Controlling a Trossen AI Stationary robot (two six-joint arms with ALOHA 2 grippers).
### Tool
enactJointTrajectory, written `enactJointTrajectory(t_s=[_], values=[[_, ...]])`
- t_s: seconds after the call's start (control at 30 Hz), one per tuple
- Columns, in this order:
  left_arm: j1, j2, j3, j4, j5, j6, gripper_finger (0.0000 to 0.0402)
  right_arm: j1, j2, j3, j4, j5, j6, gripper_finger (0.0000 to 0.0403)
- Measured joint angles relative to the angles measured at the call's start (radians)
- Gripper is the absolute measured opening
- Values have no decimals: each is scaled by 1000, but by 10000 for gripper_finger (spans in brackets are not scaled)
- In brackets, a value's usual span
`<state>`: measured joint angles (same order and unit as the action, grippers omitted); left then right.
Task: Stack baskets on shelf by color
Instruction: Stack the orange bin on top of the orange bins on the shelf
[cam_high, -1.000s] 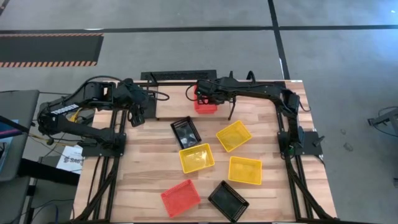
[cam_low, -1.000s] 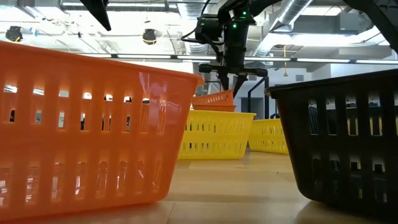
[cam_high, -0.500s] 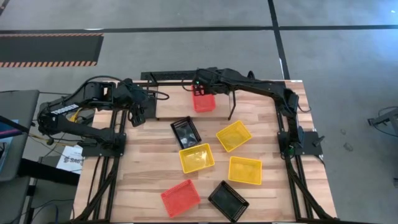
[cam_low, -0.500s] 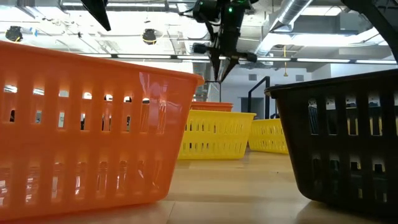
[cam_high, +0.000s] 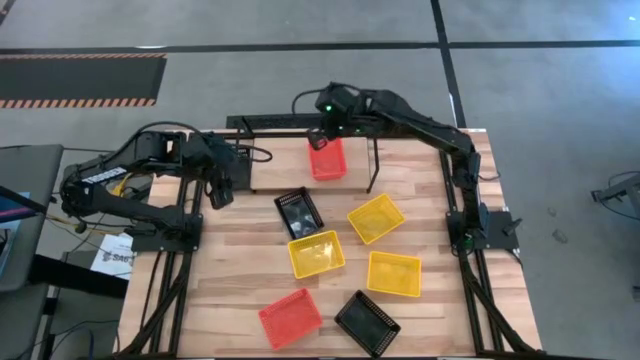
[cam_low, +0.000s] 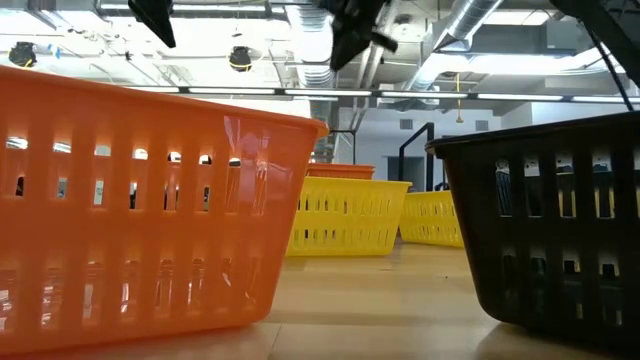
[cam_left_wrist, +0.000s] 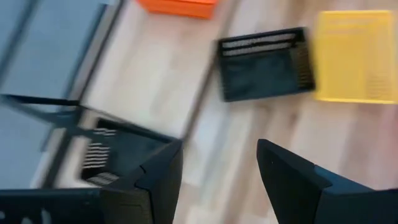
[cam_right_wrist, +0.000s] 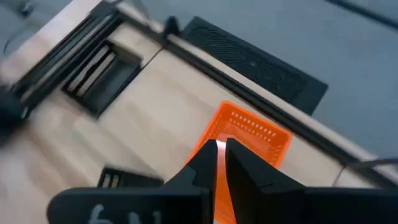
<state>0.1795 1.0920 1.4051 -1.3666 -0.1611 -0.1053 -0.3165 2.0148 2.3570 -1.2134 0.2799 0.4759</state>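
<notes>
Fingers: your right gripper (cam_right_wrist: 219, 152) shows them nearly together, holding nothing, above the red basket (cam_high: 327, 158) on the shelf (cam_high: 280, 165). Next baskets: black basket (cam_high: 299, 212) lies just off the shelf's front, long axis angled. Left gripper (cam_left_wrist: 219, 171), fingers wide, waits at the shelf's left end, nearer it.

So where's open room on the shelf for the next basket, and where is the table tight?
The shelf is bare left of the red basket, across to the left hand. The table is bare along its left side, below that hand. It is crowded mid-table: black basket and three yellow baskets sit close together. The right hand hangs above the red basket.
</notes>
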Motion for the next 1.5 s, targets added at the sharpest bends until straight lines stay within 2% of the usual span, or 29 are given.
enactJointTrajectory(t_s=[0.07,0.2,0.37,0.5,0.6,0.83,1.1,1.3,1.5], values=[[-30,0,-23,-2,18,-29,194,10,-50,-28,-5,-31,-81,50],[-115,0,-121,19,25,-154,194,19,-147,-32,-149,-92,-145,50],[-200,2,-299,216,61,-376,194,57,-265,-34,-301,-93,-153,50],[-213,2,-413,378,79,-519,194,98,-361,-34,-313,-93,-181,50],[-239,3,-461,501,119,-555,194,134,-417,-34,-308,-62,-195,50],[-408,112,-461,683,153,-578,194,189,-505,-34,-313,-16,-197,50],[-590,359,-345,666,184,-648,194,197,-526,-34,-338,-12,-211,50],[-652,527,-272,664,212,-649,194,196,-533,-34,-350,-12,-245,50],[-672,599,-222,664,294,-654,194,191,-576,-34,-350,-12,-249,50]])
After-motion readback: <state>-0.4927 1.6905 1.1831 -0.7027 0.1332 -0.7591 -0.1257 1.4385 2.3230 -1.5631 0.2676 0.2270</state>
